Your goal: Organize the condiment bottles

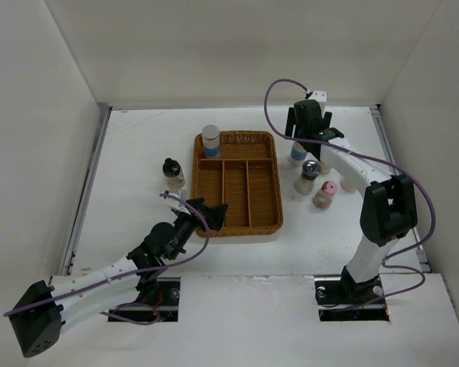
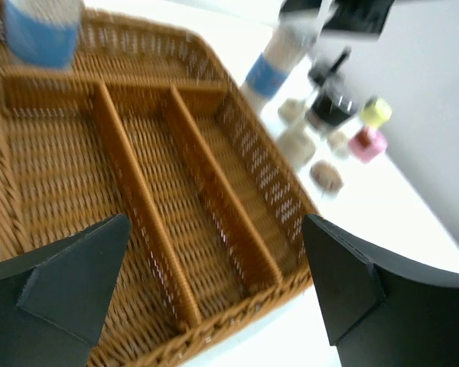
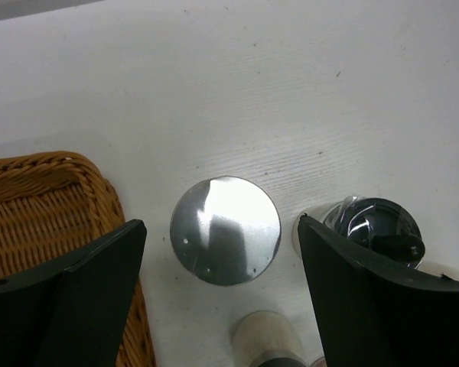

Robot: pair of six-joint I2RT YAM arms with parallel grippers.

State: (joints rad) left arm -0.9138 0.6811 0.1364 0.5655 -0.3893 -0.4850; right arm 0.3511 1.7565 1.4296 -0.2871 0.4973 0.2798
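No lettering can be read; the blue labels [image 2: 40,38] on two bottles [image 1: 211,141] show only plain colour.

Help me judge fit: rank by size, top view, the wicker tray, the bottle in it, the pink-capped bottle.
1. Wicker tray.
2. Silver-capped bottle in it.
3. Pink-capped bottle, close to the second, so unsure.

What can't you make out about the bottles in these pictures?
Top view: right arm partly covers jars beside the pink-capped jar; count unsure.
Left wrist view: blurred; blue-labelled jar cut by the top edge.
Right wrist view: silver cap hides its own label; pale jar cut by the bottom edge.
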